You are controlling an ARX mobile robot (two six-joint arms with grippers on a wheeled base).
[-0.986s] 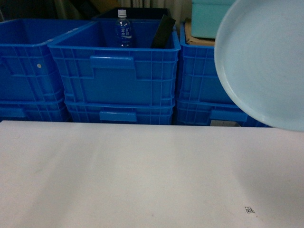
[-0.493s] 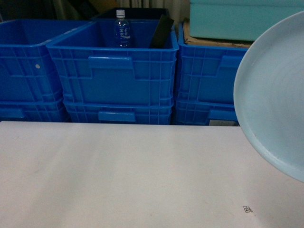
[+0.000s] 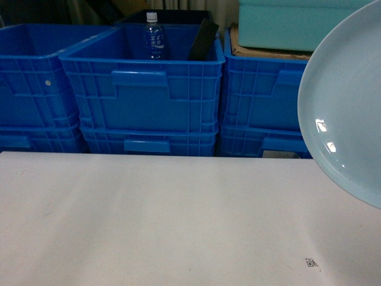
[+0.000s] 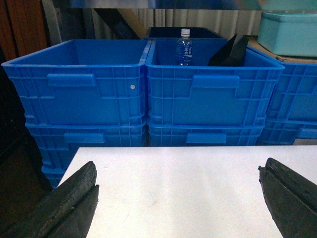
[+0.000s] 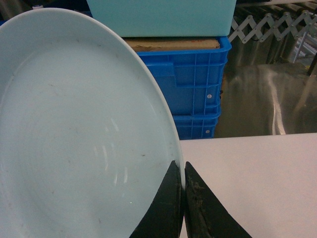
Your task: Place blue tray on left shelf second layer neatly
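The blue tray (image 3: 348,113) is a pale sky-blue round plate held up on edge at the right of the head view, above the white table (image 3: 166,220). In the right wrist view the blue tray (image 5: 79,134) fills the left half, and my right gripper (image 5: 182,166) is shut on its rim, one finger on each face. My left gripper (image 4: 178,171) hangs open over the table's near left part with nothing between its dark fingers (image 4: 74,198). Neither gripper shows in the head view. The left shelf second layer is out of view.
Stacked royal-blue crates (image 3: 143,83) stand behind the table; the middle one holds a water bottle (image 3: 154,37) and a black object (image 3: 203,40). A teal box (image 3: 286,24) rests on cardboard atop the right crates. Shiny metal surfaces (image 5: 267,99) lie right of the crates.
The blue tray has moved right and down in the head view over the last second, then shifted slightly and tilted, now showing light glints. The crates and table look unchanged.
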